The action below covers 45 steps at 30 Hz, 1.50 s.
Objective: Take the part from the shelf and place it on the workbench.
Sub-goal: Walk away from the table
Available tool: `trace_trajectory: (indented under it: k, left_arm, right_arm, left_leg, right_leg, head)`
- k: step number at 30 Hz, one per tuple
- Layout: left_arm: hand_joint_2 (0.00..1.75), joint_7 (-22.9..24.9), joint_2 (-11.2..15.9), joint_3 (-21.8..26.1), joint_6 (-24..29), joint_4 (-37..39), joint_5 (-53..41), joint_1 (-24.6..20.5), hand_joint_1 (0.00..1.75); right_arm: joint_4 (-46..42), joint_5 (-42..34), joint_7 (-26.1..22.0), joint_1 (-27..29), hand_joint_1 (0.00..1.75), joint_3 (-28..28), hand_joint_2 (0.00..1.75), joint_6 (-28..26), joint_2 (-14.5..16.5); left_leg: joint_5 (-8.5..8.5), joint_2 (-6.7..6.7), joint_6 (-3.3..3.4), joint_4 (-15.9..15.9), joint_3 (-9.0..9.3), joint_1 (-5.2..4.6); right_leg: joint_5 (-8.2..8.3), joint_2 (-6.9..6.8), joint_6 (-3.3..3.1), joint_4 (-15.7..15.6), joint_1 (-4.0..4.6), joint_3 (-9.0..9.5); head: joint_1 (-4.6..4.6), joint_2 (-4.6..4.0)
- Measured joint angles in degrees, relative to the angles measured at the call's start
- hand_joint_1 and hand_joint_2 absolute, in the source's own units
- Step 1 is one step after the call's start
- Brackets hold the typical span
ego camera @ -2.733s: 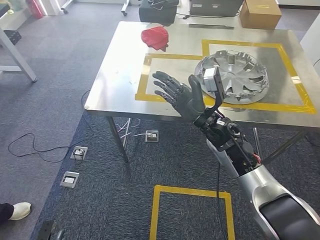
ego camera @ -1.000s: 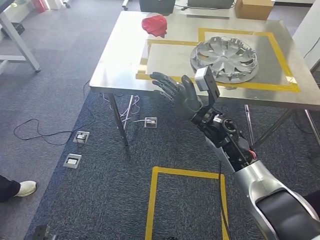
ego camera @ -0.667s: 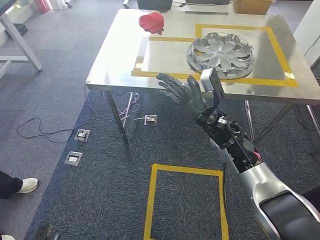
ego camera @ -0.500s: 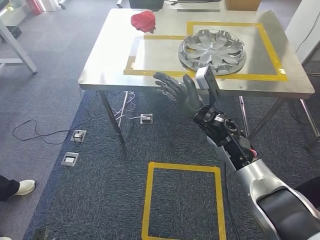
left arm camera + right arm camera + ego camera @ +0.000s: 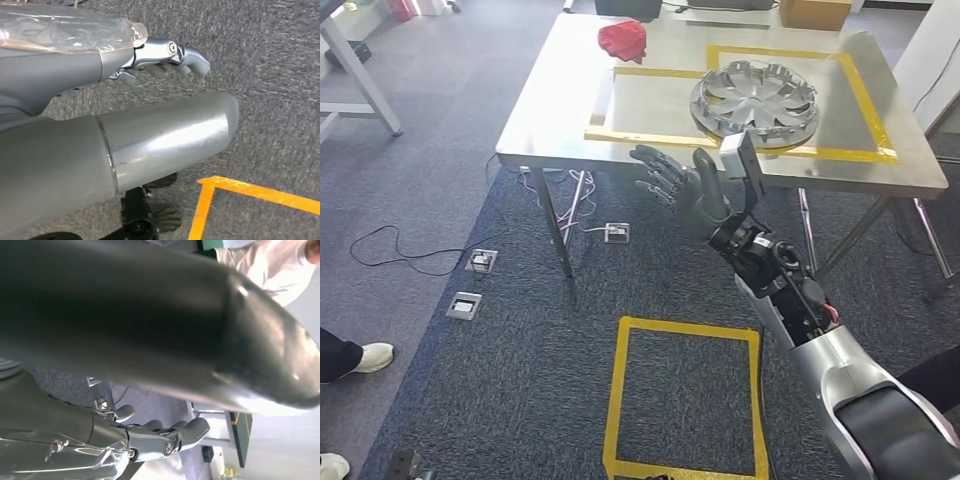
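Note:
The part is a silver hubcap (image 5: pixel 754 100) lying flat on the steel workbench (image 5: pixel 554 110), inside a yellow taped rectangle at its right half. My right hand (image 5: pixel 675 185) is raised in front of the workbench's near edge, left of the hubcap and apart from it, fingers spread and holding nothing. The right wrist view shows the same hand (image 5: pixel 151 435) with its fingers extended and nothing in them. In the left wrist view my left hand (image 5: pixel 158 55) hangs over grey carpet, fingers straight, holding nothing.
A red cloth (image 5: pixel 623 40) lies at the workbench's far left, a cardboard box (image 5: pixel 814 12) at the far edge. A yellow taped square (image 5: pixel 622 400) marks the carpet. Cables (image 5: pixel 395 255) and floor sockets (image 5: pixel 463 305) lie left. A person's shoe (image 5: pixel 369 357) shows at the left edge.
The whole picture has shifted, so the camera has moved; the workbench now sits higher and farther in view. My right hand stays raised and spread, holding nothing.

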Motion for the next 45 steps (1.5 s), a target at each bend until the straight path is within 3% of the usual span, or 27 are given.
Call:
trace_trajectory:
  k: [1, 2, 3, 5, 7, 10, 11, 13, 15, 16, 17, 18, 21, 22, 25, 27, 28, 30, 31, 32, 33, 36, 38, 41, 42, 43, 45]
  left_arm:
    - [0.0, 0.0, 0.0, 0.0, 0.0, 0.0, -0.1, 0.0, 0.0]
    - [0.0, 0.0, -0.1, 0.0, 0.0, 0.0, -0.1, 0.0, 0.0]
    - [0.0, 0.1, -0.1, 0.0, 0.0, 0.0, -0.1, 0.0, 0.0]
    - [0.0, 0.1, -0.2, 0.0, 0.0, 0.0, -0.1, 0.0, 0.0]
    - [0.0, 0.1, -0.2, 0.0, 0.0, 0.0, -0.1, -0.1, 0.0]
    - [0.0, 0.1, -0.2, 0.0, 0.0, 0.0, -0.2, -0.2, 0.0]
    - [0.0, 0.1, -0.2, 0.0, 0.0, 0.0, -0.2, -0.1, 0.0]
    - [0.0, 0.1, -0.1, 0.0, 0.0, 0.0, -0.2, -0.1, 0.0]
    - [0.0, 0.1, -0.1, 0.0, 0.0, 0.0, -0.2, -0.1, 0.0]
    - [0.0, 0.1, -0.2, 0.0, 0.0, 0.0, -0.2, -0.1, 0.0]
    - [0.0, 0.1, -0.2, 0.0, 0.0, 0.0, -0.2, -0.1, 0.0]
    - [0.0, 0.1, -0.3, 0.0, 0.0, 0.0, -0.2, -0.1, 0.0]
    - [0.0, 0.1, -0.2, 0.0, 0.0, 0.0, -0.2, -0.4, 0.0]
    - [0.0, 0.1, -0.1, 0.0, 0.0, 0.0, -0.2, -0.5, 0.0]
    - [0.0, 0.1, -0.1, 0.0, -0.1, 0.0, -0.2, -0.4, 0.0]
    - [0.0, 0.2, -0.2, 0.0, -0.1, 0.0, -0.2, -0.2, 0.0]
    - [0.0, 0.2, -0.2, 0.0, -0.1, 0.0, -0.2, -0.2, 0.0]
    - [0.0, 0.2, -0.2, 0.0, -0.1, 0.0, -0.1, -0.1, 0.0]
    - [0.0, 0.2, -0.2, 0.0, -0.1, 0.0, -0.1, 0.0, 0.0]
    - [0.0, 0.2, -0.2, 0.0, -0.1, 0.0, -0.1, 0.0, 0.0]
    - [0.0, 0.2, -0.2, 0.0, -0.1, 0.0, -0.1, 0.1, 0.0]
    - [0.0, 0.2, -0.3, 0.0, -0.1, 0.0, -0.1, 0.2, 0.0]
    - [0.0, 0.2, -0.3, 0.0, -0.1, 0.0, -0.1, 0.1, 0.0]
    - [0.0, 0.2, -0.2, 0.0, -0.1, 0.0, -0.1, 0.1, 0.0]
    - [0.0, 0.2, -0.2, 0.0, -0.1, 0.0, -0.1, 0.1, 0.0]
    - [0.0, 0.2, -0.2, 0.0, -0.1, 0.0, -0.1, 0.1, 0.0]
    - [0.0, 0.2, -0.1, 0.0, 0.0, 0.0, -0.1, 0.2, 0.0]
  right_arm:
    - [-0.1, -0.3, 0.1, 0.3, 0.0, -0.2, 0.0, 0.0, 0.0]
    - [-0.3, -0.4, 0.1, 0.6, 0.0, -0.3, 0.0, 0.0, 0.0]
    - [-0.4, -0.6, 0.1, 0.7, 0.0, -0.5, 0.0, 0.0, 0.0]
    - [-0.9, -0.8, 0.2, 0.8, 0.0, -0.7, 0.0, 0.0, 0.0]
    - [-1.3, -0.8, 0.2, 0.7, 0.0, -0.8, 0.0, 0.0, 0.0]
    - [-1.6, -0.8, 0.2, 0.9, 0.0, -1.0, 0.0, 0.0, 0.0]
    - [-1.7, -0.8, 0.2, 0.9, 0.0, -1.1, 0.0, 0.0, 0.0]
    - [-2.1, -0.8, 0.2, 0.9, 0.0, -1.2, 0.0, 0.0, 0.0]
    - [-2.3, -0.8, 0.2, 1.0, 0.0, -1.3, 0.0, -0.1, 0.0]
    - [-2.4, -0.7, 0.2, 1.1, 0.0, -1.3, 0.0, -0.3, 0.0]
    - [-2.4, -0.7, 0.2, 1.2, 0.0, -1.3, 0.0, -0.4, 0.0]
    - [-2.5, -0.6, 0.2, 1.3, 0.0, -1.3, 0.0, -0.6, 0.0]
    - [-3.1, -0.6, 0.1, 1.4, 0.0, -1.6, 0.0, -0.6, 0.0]
    - [-3.3, -0.6, 0.0, 1.3, 0.0, -1.7, 0.0, -0.6, 0.0]
    - [-3.6, -0.1, -0.1, 1.4, 0.0, -2.0, 0.0, -0.6, 0.0]
    - [-3.7, 0.1, -0.1, 1.4, 0.0, -2.1, 0.0, -0.6, 0.0]
    - [-3.7, 0.2, -0.2, 1.4, 0.0, -2.1, 0.0, -0.6, 0.0]
    - [-3.8, 0.2, -0.3, 1.5, 0.0, -2.2, 0.0, -0.6, 0.0]
    - [-3.8, 0.2, -0.3, 1.5, 0.0, -2.2, 0.0, -0.6, 0.0]
    - [-3.8, 0.2, -0.3, 1.6, 0.0, -2.2, 0.0, -0.6, 0.0]
    - [-3.8, 0.2, -0.3, 1.7, 0.0, -2.2, 0.0, -0.6, 0.0]
    - [-4.0, 0.2, -0.3, 1.7, 0.0, -2.2, 0.0, -0.6, 0.0]
    - [-4.1, 0.2, -0.3, 1.7, 0.0, -2.3, 0.0, -0.6, 0.0]
    - [-4.3, 0.2, -0.3, 1.7, 0.0, -2.4, 0.0, -0.6, 0.0]
    - [-4.3, 0.2, -0.3, 1.6, 0.0, -2.4, 0.0, -0.6, 0.0]
    - [-4.3, 0.2, -0.4, 1.6, 0.0, -2.5, 0.0, -0.6, 0.0]
    - [-4.3, 0.4, -0.4, 1.5, 0.0, -2.6, 0.0, -0.7, 0.0]
  left_leg:
    - [0.26, 0.0, -0.01, 0.1, -0.37, 0.0]
    - [0.5, -0.01, -0.1, 0.1, -0.72, 0.02]
    - [0.69, -0.02, -0.22, 0.3, -1.02, 0.04]
    - [1.0, -0.03, -0.59, 0.5, -1.43, 0.06]
    - [1.4, -0.05, -1.18, 0.9, -1.88, -0.06]
    - [2.11, -0.08, -2.27, 0.9, -2.58, -0.07]
    - [1.58, -0.09, -2.6, 1.5, -3.02, -0.01]
    - [-2.01, -0.11, -3.16, 5.9, -5.15, 0.14]
    - [-6.94, -0.13, -3.55, 14.2, -8.22, 0.19]
    - [-8.37, -0.13, -3.65, 17.4, -9.15, 0.21]
    - [-8.76, -0.13, -3.66, 18.6, -9.06, 0.21]
    - [-8.07, -0.13, -3.58, 17.3, -7.7, 0.2]
    - [-4.03, -0.14, -2.85, 4.8, 0.35, 0.07]
    - [-3.34, -0.14, -2.51, 1.9, 1.94, -0.04]
    - [-2.66, -0.09, -1.5, 0.3, 2.21, -0.31]
    - [-1.92, 0.07, -0.68, 0.1, 1.8, -0.13]
    - [-1.52, 0.16, -0.28, -0.1, 1.51, 0.0]
    - [-0.89, 0.18, 0.11, 0.0, 0.75, -0.06]
    - [-0.58, 0.18, 0.13, 0.0, 0.33, -0.09]
    - [-0.29, 0.17, 0.09, 0.1, -0.08, -0.11]
    - [-0.02, 0.16, 0.0, 0.1, -0.46, -0.11]
    - [0.54, 0.1, -0.47, 0.5, -1.12, -0.18]
    - [1.0, 0.09, -1.06, 0.7, -1.54, -0.3]
    - [1.53, 0.05, -2.03, 0.8, -2.13, -0.32]
    - [0.66, 0.02, -2.31, 1.7, -2.66, -0.29]
    - [-1.05, -0.02, -2.58, 3.8, -3.64, -0.24]
    - [-6.13, -0.05, -3.12, 11.4, -6.73, -0.03]
  right_leg:
    - [-1.09, 0.0, 0.17, 2.7, -0.1, -0.61]
    - [-1.03, -0.01, 0.28, 3.1, -0.2, -0.18]
    - [0.14, -0.03, 0.36, 0.9, -0.32, 1.5]
    - [3.39, 0.0, 0.37, -7.8, -0.49, 6.85]
    - [4.97, 0.2, -0.03, -13.8, -0.36, 9.9]
    - [5.63, 0.27, -1.3, -14.5, -0.18, 9.45]
    - [6.05, 0.2, -1.85, -14.7, -0.24, 9.15]
    - [7.04, 0.03, -2.92, -15.0, -0.4, 8.24]
    - [7.84, -0.03, -3.32, -15.0, -0.27, 7.04]
    - [8.21, -0.05, -3.34, -14.9, -0.21, 6.53]
    - [8.55, -0.06, -3.32, -14.9, -0.16, 6.07]
    - [8.87, -0.06, -3.26, -14.9, -0.13, 5.7]
    - [9.65, -0.04, -2.74, -14.8, 0.0, 4.89]
    - [9.93, -0.04, -2.43, -14.7, 0.1, 4.64]
    - [10.63, -0.06, -1.45, -14.6, 0.16, 4.07]
    - [9.01, 0.0, -0.86, -13.0, 0.03, 3.32]
    - [6.97, 0.03, -0.59, -10.5, -0.03, 2.4]
    - [1.84, 0.02, -0.12, -2.3, -0.16, -0.2]
    - [0.07, 0.02, 0.07, 1.3, -0.19, -1.2]
    - [-0.67, 0.02, 0.18, 3.2, -0.2, -1.33]
    - [-0.25, 0.01, 0.2, 2.6, -0.22, -0.25]
    - [4.02, 0.06, -0.21, -9.5, -0.17, 7.58]
    - [5.08, 0.18, -0.82, -14.4, 0.07, 10.06]
    - [5.83, 0.15, -1.99, -14.8, 0.06, 9.51]
    - [6.28, 0.06, -2.47, -15.0, -0.09, 9.2]
    - [6.77, -0.04, -2.94, -15.2, -0.24, 8.78]
    - [7.67, -0.14, -3.46, -15.2, -0.25, 7.58]
  head:
    - [0.19, 0.0]
    - [0.39, 0.0]
    - [0.63, 0.0]
    - [1.13, 0.0]
    - [1.35, 0.0]
    - [1.06, 0.0]
    - [0.9, 0.0]
    - [0.31, 0.0]
    - [-0.45, 0.0]
    - [-0.72, 0.0]
    - [-0.89, 0.0]
    - [-0.99, 0.0]
    - [-1.21, 0.0]
    - [-1.21, 0.0]
    - [-0.94, 0.0]
    - [-0.85, 0.0]
    - [-0.67, 0.0]
    - [-0.14, 0.0]
    - [0.09, 0.0]
    - [0.26, 0.0]
    - [0.47, 0.0]
    - [1.17, 0.0]
    - [1.34, 0.0]
    - [1.08, 0.0]
    - [0.86, 0.0]
    - [0.53, 0.0]
    - [-0.25, 0.0]
